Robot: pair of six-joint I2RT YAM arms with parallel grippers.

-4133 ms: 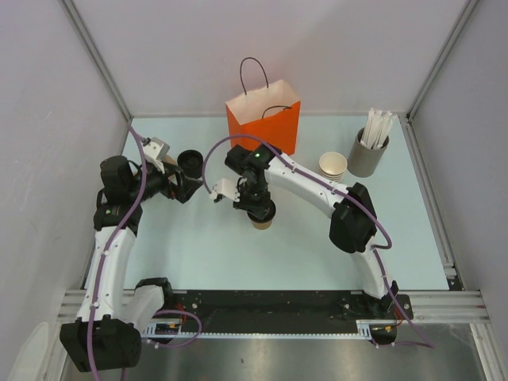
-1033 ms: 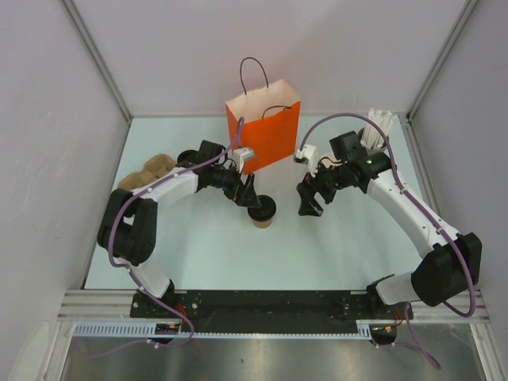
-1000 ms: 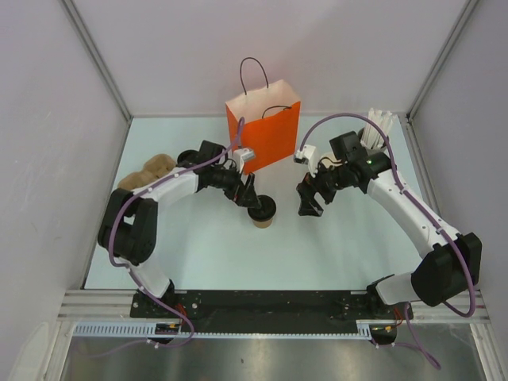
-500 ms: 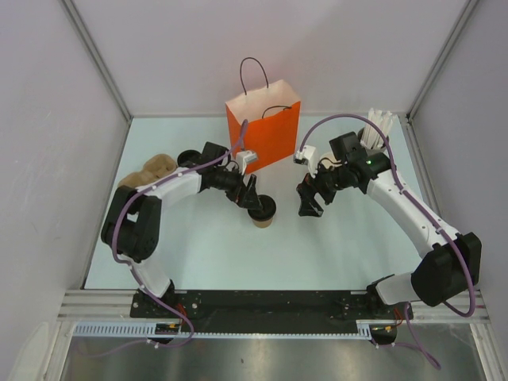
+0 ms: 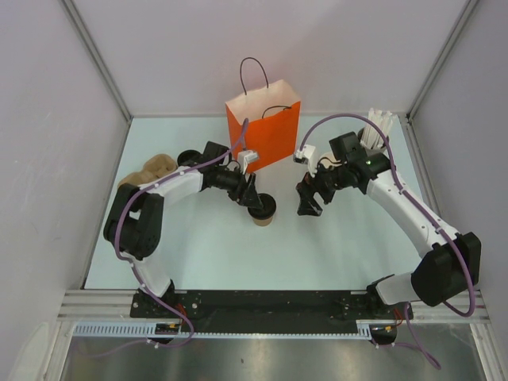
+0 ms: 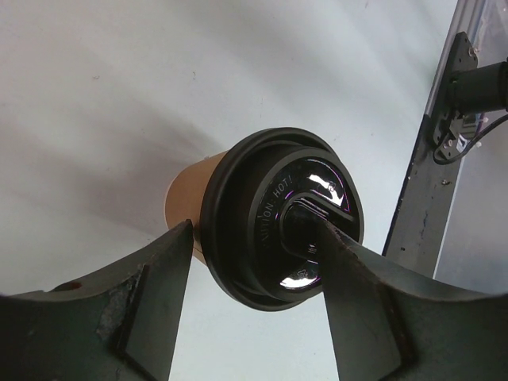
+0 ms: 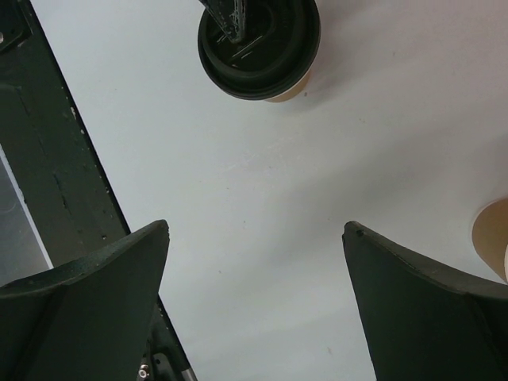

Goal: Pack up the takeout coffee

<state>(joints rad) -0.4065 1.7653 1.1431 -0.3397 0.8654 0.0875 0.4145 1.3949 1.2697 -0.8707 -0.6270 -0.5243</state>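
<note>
The left gripper [image 6: 254, 226] hangs over the lidded paper cup [image 6: 186, 194], with a fingertip on top of its black lid [image 6: 238, 182]. Its jaws are part way apart, and I cannot tell if they squeeze the lid. The right gripper [image 7: 255, 226] is spread wide and holds nothing. The cup sits off to its left, not touching it. The cup stands on the table [image 5: 222, 254], just in front of the one orange bag [image 5: 263, 119]. One grey pot of white sticks [image 5: 367, 159] stands at the far right.

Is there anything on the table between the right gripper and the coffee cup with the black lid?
No. Only bare table lies between the right gripper and the lidded coffee cup, as the top external and right wrist views both show.
</note>
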